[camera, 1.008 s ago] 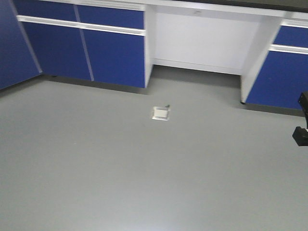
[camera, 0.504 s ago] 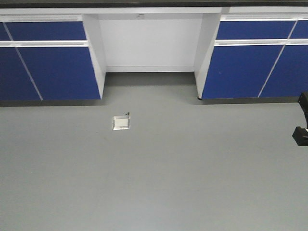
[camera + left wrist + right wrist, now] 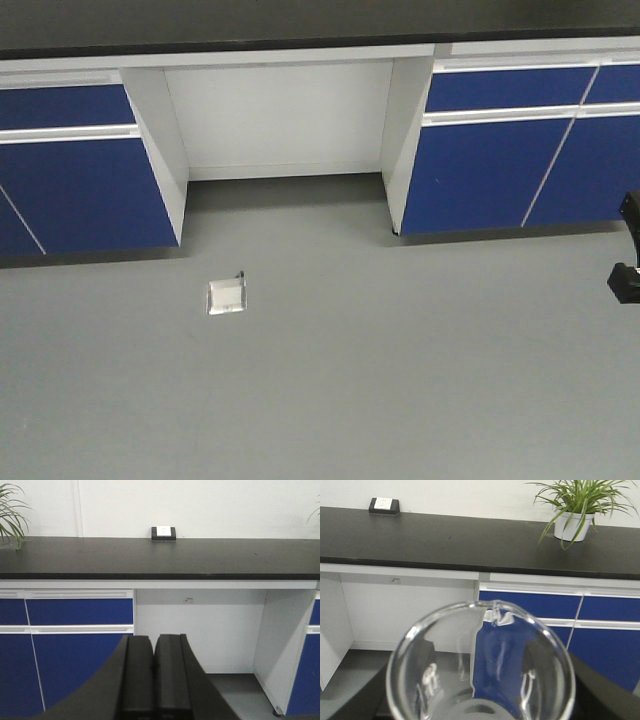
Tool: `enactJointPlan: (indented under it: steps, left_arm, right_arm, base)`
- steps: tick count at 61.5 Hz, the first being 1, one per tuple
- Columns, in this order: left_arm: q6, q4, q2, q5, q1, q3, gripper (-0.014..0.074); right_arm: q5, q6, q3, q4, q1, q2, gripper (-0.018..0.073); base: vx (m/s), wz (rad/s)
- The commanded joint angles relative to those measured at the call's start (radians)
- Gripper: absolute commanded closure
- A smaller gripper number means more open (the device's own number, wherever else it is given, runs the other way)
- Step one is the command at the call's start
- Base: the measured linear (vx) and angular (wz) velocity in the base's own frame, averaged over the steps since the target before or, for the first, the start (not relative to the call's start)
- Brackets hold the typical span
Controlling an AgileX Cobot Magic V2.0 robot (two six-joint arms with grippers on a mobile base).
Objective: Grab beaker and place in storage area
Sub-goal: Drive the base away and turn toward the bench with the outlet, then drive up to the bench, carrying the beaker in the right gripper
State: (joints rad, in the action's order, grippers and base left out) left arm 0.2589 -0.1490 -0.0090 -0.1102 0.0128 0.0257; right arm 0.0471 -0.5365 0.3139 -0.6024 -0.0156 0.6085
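In the right wrist view the clear glass beaker [image 3: 481,666] fills the lower frame, rim and pouring lip toward the camera. My right gripper [image 3: 481,682] is shut on it, with the dark fingers [image 3: 422,662] showing through the glass on both sides. The storage area, a wide matte-black benchtop [image 3: 470,540] with a white socket box [image 3: 384,505] at its rear edge, lies ahead and apart from the beaker. It also shows in the left wrist view [image 3: 160,557], with the socket box [image 3: 163,533]. My left gripper [image 3: 154,675] is shut and empty.
Blue cabinets [image 3: 505,170] flank a white kneehole [image 3: 280,125] under the bench. A metal floor plate [image 3: 227,296] sits in the grey floor. A potted plant [image 3: 575,512] stands on the bench at the right, and another plant's leaves [image 3: 10,510] at the left.
The front view has swung to face the kneehole squarely. The bench and floor plate have drawn nearer and shifted left. The arm part at the right edge has not moved.
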Motion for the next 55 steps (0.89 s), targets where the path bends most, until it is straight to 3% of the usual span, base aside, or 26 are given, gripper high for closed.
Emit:
enactJointPlan:
  steps: [1, 55]
  left_arm:
    - [0.006, 0.006, -0.019, 0.084, -0.006, 0.022, 0.0605]
    - [0.006, 0.006, -0.019, 0.084, -0.006, 0.022, 0.0605]
  right_arm:
    - [0.069, 0.002, 0.03, 0.0, 0.002, -0.004, 0.0564]
    - [0.069, 0.002, 0.03, 0.0, 0.002, -0.004, 0.0564]
  base:
    - [0.39, 0.05]
    - [0.44, 0.02]
